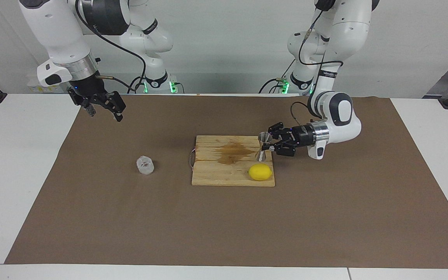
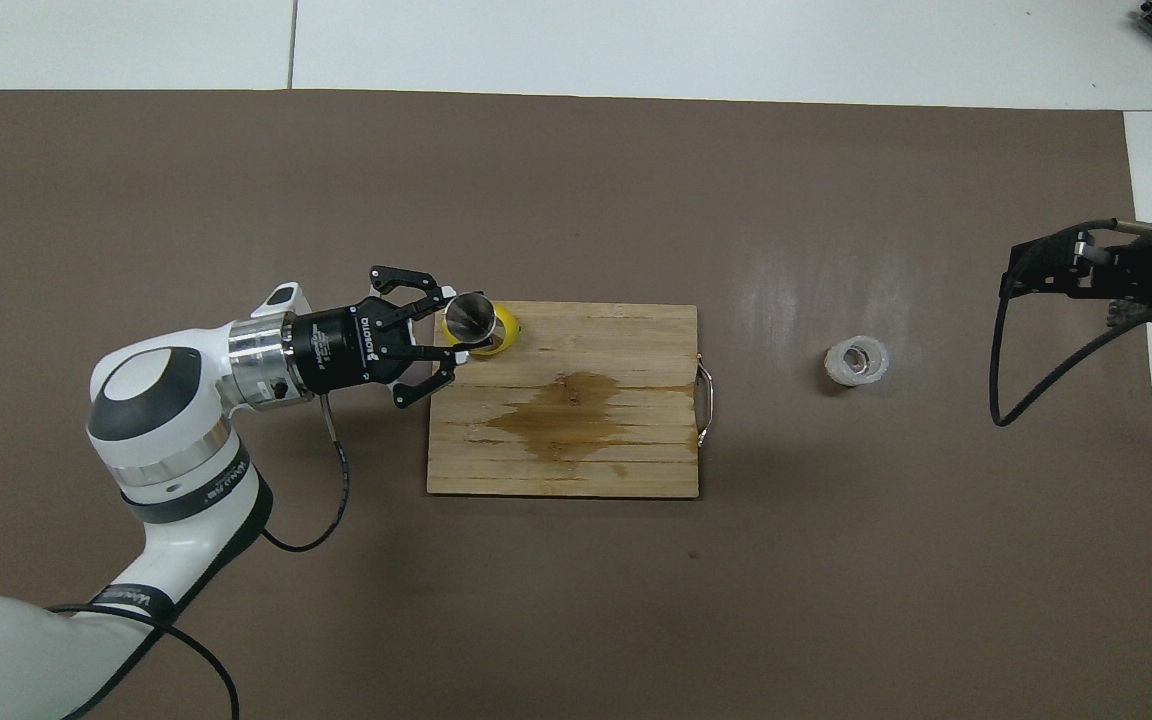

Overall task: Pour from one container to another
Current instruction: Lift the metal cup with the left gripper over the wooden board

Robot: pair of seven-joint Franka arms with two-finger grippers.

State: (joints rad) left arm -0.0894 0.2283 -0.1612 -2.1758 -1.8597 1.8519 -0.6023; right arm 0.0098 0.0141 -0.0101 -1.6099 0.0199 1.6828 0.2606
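The open right gripper (image 1: pixel 101 109) waits above the mat. The small bumpy clear cup (image 1: pixel 145 165) sits alone. The left gripper (image 1: pixel 267 147) squeezes the shiny steel hourglass jigger (image 1: pixel 263 146) over the wooden board (image 1: pixel 212 171); tipped early, it could spill.

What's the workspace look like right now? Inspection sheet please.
Surface: brown mat on white table.
Job's things: clear textured cup stands on mat toward right arm's end; steel jigger held upright over cutting board.
Clutter: lemon on board; brown stain on board.
Hands: left hand shut on jigger; right hand open, waiting above mat.
Cables: black cable along right arm.
Surroundings: white wall.
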